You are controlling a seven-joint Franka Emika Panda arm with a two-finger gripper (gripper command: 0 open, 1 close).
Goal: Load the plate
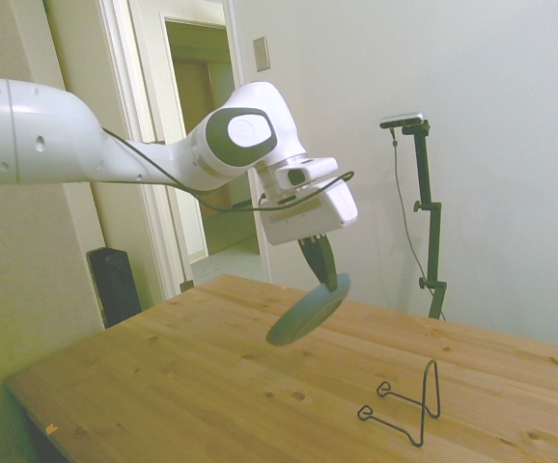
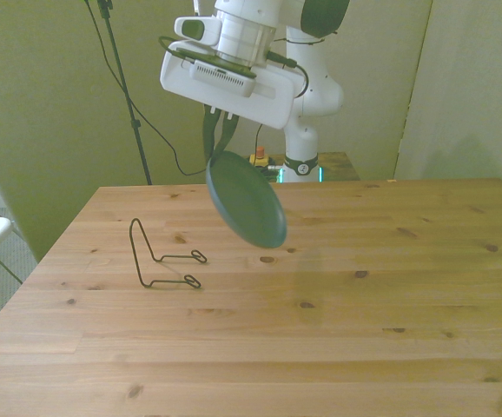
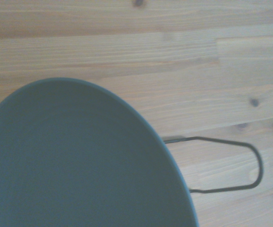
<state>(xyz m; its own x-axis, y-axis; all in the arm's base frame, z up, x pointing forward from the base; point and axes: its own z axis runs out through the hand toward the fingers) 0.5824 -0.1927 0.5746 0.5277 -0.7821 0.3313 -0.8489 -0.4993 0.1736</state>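
Grey-blue and matte, the plate hung tilted in the air above the wooden table, pinched at its upper rim by the gripper, whose fingers were closed on that edge. It touched nothing below it. A thin black wire stand stood on the boards, apart from the plate and toward the front view's left (in the wrist view its U-shaped back showed just past the plate's rim).

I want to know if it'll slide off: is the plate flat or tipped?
Tipped. The plate hangs slanted in the air, pinched by its upper rim in the gripper, clear of the table.
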